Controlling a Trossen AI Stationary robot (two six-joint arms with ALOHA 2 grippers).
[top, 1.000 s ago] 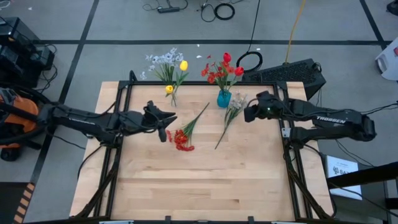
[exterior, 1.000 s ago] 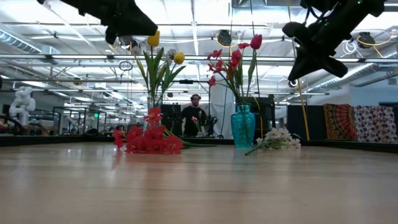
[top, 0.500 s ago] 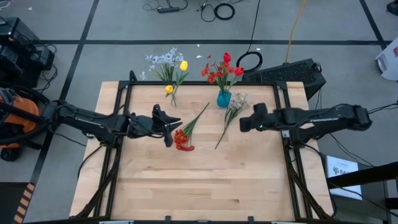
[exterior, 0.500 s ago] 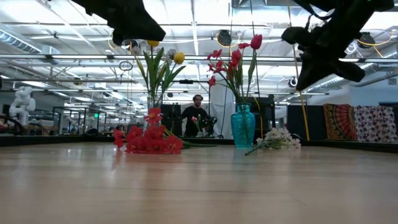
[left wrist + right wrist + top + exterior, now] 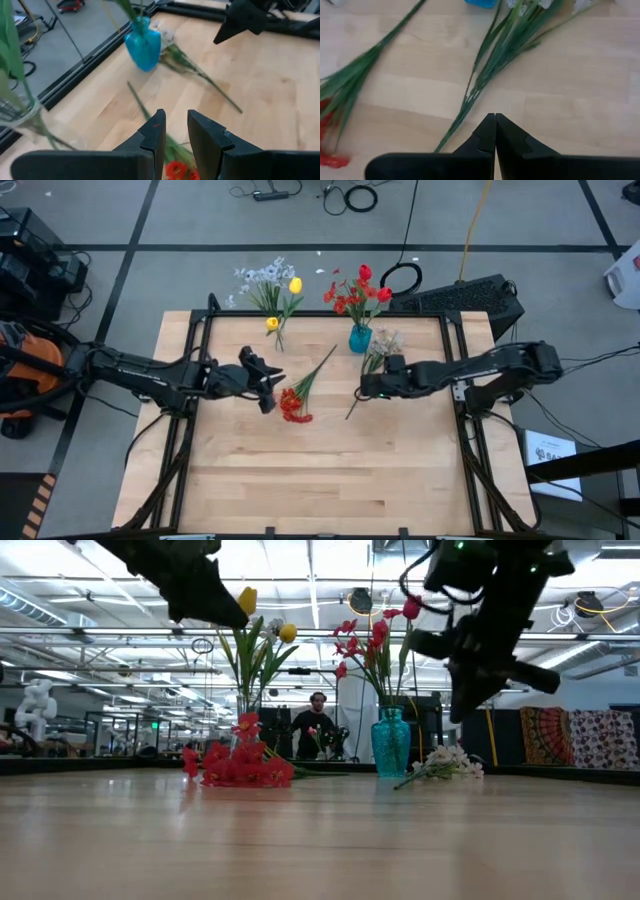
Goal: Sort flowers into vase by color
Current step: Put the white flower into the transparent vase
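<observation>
Red blossoms on long green stems, the red spray, lie flat near the middle of the wooden table, and a pale white spray lies to its right, heads beside the blue vase. Red tulips stand in that vase; yellow and white flowers fill a clear vase at the back edge. The left gripper hovers just beside the red spray, fingers slightly parted and empty. The right gripper hangs over the white spray's stem, fingers pressed together, empty. A person stands in the room behind.
</observation>
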